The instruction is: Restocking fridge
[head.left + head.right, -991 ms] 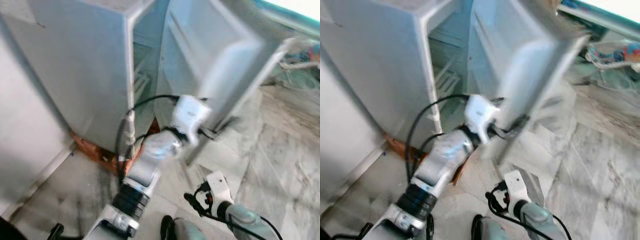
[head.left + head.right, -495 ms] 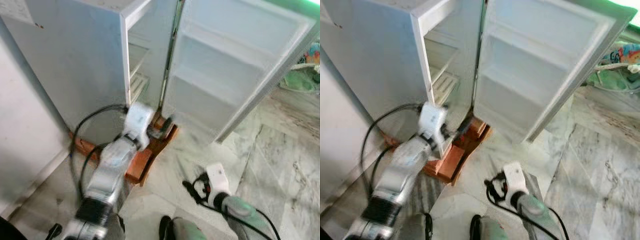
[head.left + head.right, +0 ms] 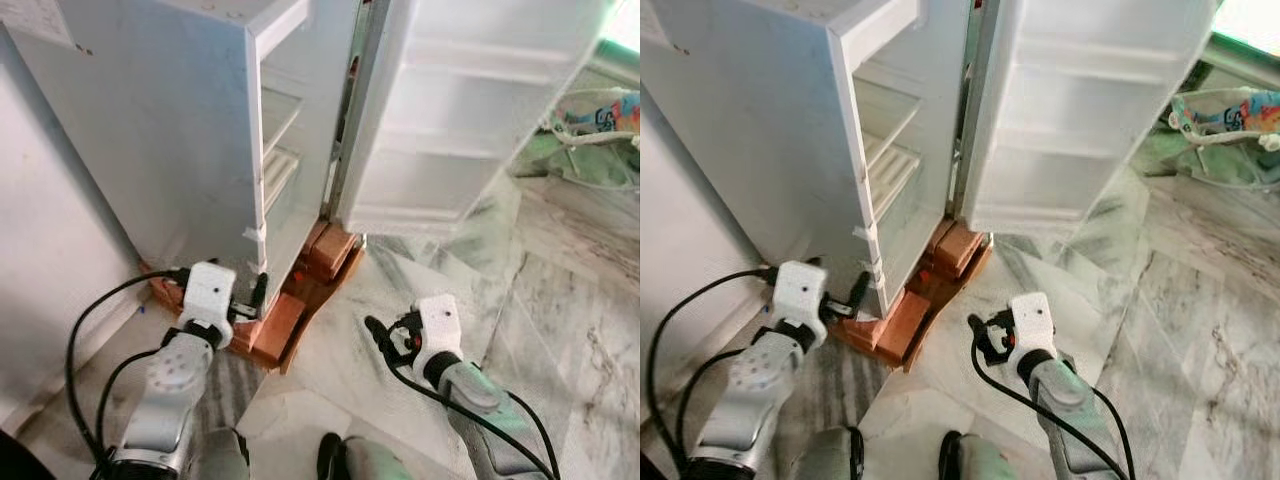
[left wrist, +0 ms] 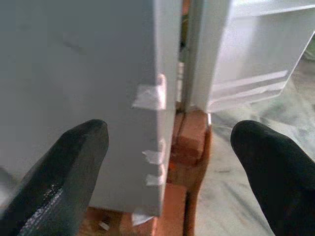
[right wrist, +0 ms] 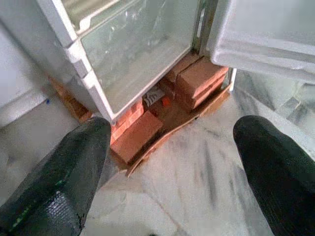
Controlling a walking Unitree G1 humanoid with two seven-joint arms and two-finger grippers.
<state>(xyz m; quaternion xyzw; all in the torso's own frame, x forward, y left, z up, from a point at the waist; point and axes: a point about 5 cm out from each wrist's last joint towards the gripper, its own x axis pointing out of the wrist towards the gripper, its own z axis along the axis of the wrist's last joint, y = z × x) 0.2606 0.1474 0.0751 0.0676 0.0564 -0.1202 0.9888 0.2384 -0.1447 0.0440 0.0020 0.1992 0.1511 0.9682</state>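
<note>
Open door (image 3: 480,110) upper part, beyond the frame edge.

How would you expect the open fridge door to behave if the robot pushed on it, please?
The fridge door probably swings easily: its shelves look bare, so it is likely light. The fridge stands on bricks, so a hard shove might rock it.

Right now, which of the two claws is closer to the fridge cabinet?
The left claw, beside the fridge cabinet's bottom corner; the right claw hangs over open marble floor.

No text, label or number is legible in these views.
</note>
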